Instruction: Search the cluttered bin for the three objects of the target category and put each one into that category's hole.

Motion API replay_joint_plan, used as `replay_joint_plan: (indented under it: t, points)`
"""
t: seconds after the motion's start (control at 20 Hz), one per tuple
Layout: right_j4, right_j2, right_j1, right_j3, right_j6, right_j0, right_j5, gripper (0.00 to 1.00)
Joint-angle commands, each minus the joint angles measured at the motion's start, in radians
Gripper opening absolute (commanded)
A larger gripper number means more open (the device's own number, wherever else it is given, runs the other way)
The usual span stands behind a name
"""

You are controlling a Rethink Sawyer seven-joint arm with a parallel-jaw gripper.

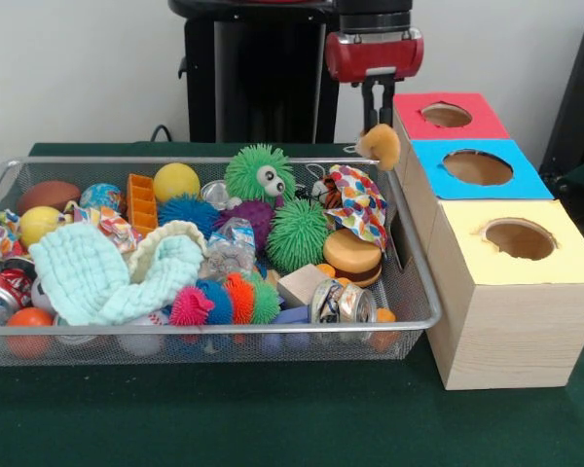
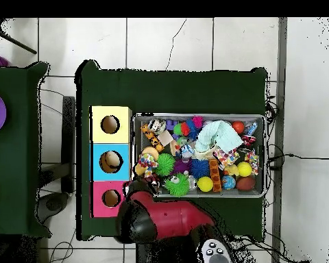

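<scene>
My gripper (image 1: 375, 124) hangs above the gap between the wire bin (image 1: 224, 161) and the row of boxes, shut on a small tan soft toy (image 1: 381, 146). The toy dangles beside the edge where the red box (image 1: 409, 105) meets the blue box (image 1: 430, 156). The yellow box (image 1: 467, 253) stands nearest the camera. Each box top has one round hole. In the overhead view the red arm (image 2: 160, 219) covers the gripper near the red box (image 2: 97, 198), and something tan shows in the blue box's hole (image 2: 111, 161).
The bin is packed: green spiky balls (image 1: 296, 233), a toy burger (image 1: 351, 255), a crushed can (image 1: 339, 300), a mint cloth (image 1: 117, 272), a yellow ball (image 1: 175, 180), and several small balls. The boxes stand tight against the bin's right side.
</scene>
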Motion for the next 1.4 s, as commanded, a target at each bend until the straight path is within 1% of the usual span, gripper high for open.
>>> replay_joint_plan:
  t: [0.05,0.2,0.35,0.5,0.75,0.9,1.05,1.15,1.25,1.3,1.4]
  points:
    - [0.095,-0.081,0.063,0.155,0.356,0.059,-0.171,0.00]
    - [0.129,-0.082,0.065,0.197,0.379,0.084,-0.209,0.00]
    - [0.170,-0.066,0.034,0.250,0.412,0.107,-0.215,0.00]
    - [0.217,-0.045,-0.040,0.306,0.440,0.127,-0.173,0.00]
    - [0.275,-0.022,-0.144,0.372,0.468,0.153,-0.104,0.00]
    - [0.294,-0.021,-0.185,0.387,0.462,0.163,-0.080,0.00]
    - [0.286,-0.003,-0.210,0.388,0.443,0.134,-0.056,0.00]
    - [0.292,-0.006,-0.248,0.385,0.423,0.127,-0.011,0.00]
    - [0.318,-0.017,-0.303,0.378,0.409,0.141,0.064,0.00]
    - [0.327,-0.025,-0.311,0.372,0.408,0.151,0.079,0.00]
    - [0.338,-0.036,-0.288,0.355,0.413,0.172,0.068,0.00]
